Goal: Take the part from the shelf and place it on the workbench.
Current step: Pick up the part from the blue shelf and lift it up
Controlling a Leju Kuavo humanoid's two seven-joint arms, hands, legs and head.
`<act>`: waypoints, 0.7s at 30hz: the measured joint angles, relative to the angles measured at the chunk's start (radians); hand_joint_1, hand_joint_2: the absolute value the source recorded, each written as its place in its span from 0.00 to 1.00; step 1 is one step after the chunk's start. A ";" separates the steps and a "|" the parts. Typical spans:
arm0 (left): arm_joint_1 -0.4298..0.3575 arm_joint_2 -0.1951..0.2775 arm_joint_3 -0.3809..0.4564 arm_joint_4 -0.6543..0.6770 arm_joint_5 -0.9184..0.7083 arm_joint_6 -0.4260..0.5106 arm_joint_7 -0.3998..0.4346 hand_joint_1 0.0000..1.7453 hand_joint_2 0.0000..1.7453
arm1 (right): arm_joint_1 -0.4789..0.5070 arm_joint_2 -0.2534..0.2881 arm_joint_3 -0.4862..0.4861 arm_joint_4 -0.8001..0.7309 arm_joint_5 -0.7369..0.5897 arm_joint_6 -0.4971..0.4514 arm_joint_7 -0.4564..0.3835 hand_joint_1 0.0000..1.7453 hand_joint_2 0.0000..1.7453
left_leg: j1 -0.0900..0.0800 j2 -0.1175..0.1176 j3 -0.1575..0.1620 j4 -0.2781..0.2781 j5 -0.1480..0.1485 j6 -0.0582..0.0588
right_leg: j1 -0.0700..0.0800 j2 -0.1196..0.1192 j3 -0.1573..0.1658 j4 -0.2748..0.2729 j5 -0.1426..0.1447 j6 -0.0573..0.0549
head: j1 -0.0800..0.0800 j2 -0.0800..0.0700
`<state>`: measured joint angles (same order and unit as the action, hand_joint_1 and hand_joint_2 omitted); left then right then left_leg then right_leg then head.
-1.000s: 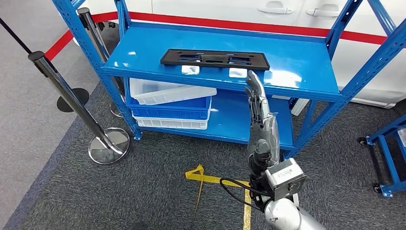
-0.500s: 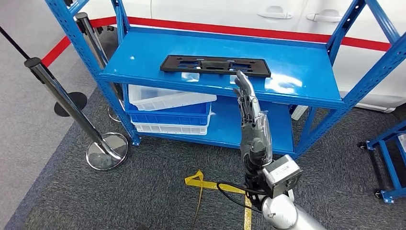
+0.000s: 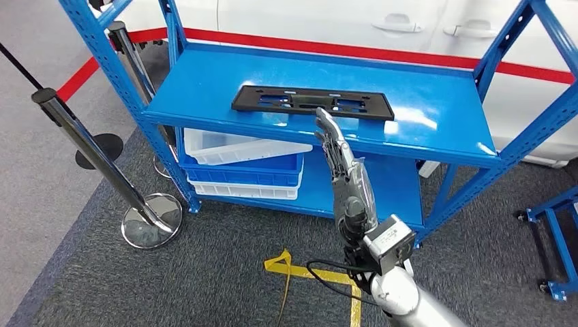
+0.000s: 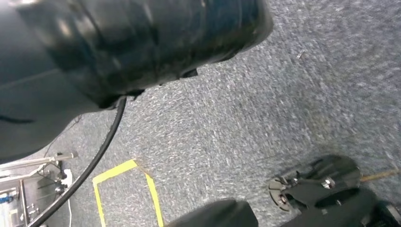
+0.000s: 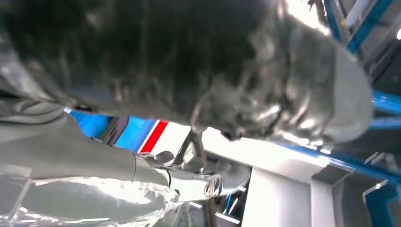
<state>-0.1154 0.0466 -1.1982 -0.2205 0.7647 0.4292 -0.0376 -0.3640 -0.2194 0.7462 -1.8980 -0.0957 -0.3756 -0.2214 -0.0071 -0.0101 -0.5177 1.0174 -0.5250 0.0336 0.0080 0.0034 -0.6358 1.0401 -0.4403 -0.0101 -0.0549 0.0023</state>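
One flat black part (image 3: 313,102) lies lengthwise on the top deck of the blue shelf (image 3: 436,116), near its front edge; nobody holds it.

Head view: right hand (image 3: 344,174) raised in front of the shelf, fingers stretched out straight and apart, holding nothing; fingertips at the height of the deck's front edge, just short of the part's near side. Lower deck: stacked white and blue bins (image 3: 242,160). Left of the shelf: two chrome barrier posts (image 3: 92,146) on grey carpet.

Left wrist view: carpet and yellow floor tape (image 4: 125,182); the left hand's state cannot be told.

Right wrist view: blurred, dark hand close up (image 5: 189,66); no object in it.

Step in hand, by judgement: the reach, grasp not yet made. Next move calls for carrying the fingers over the front edge and closing on the thin part's long side.
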 joint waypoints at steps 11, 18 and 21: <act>0.008 -0.002 0.000 0.000 -0.001 -0.002 -0.005 0.00 0.00 | -0.003 0.005 0.000 0.025 -0.011 0.016 -0.005 0.00 0.00 | 0.022 0.003 -0.138 0.143 0.025 -0.041 | -0.011 0.003 0.106 -0.020 -0.057 -0.012 | -0.006 0.000; 0.005 -0.005 0.000 0.000 -0.005 -0.010 -0.005 0.00 0.00 | -0.005 0.007 0.000 0.041 -0.034 0.032 -0.015 0.00 0.00 | 0.012 0.007 -0.093 0.018 0.062 0.003 | -0.013 0.002 0.125 0.020 -0.099 0.023 | 0.001 0.000; -0.004 -0.005 0.000 0.000 -0.007 -0.011 -0.004 0.00 0.00 | -0.008 0.007 0.000 0.047 -0.035 0.033 -0.020 0.00 0.00 | 0.011 0.005 -0.069 0.014 0.047 0.019 | -0.016 0.000 0.019 0.187 -0.146 0.031 | 0.004 0.000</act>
<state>-0.1191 0.0416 -1.1982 -0.2201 0.7573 0.4184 -0.0416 -0.3723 -0.2125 0.7462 -1.8505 -0.1307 -0.3426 -0.2409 0.0038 -0.0053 -0.5866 1.0312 -0.4784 0.0523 -0.0077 0.0036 -0.6164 1.2274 -0.5861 0.0213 -0.0509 0.0023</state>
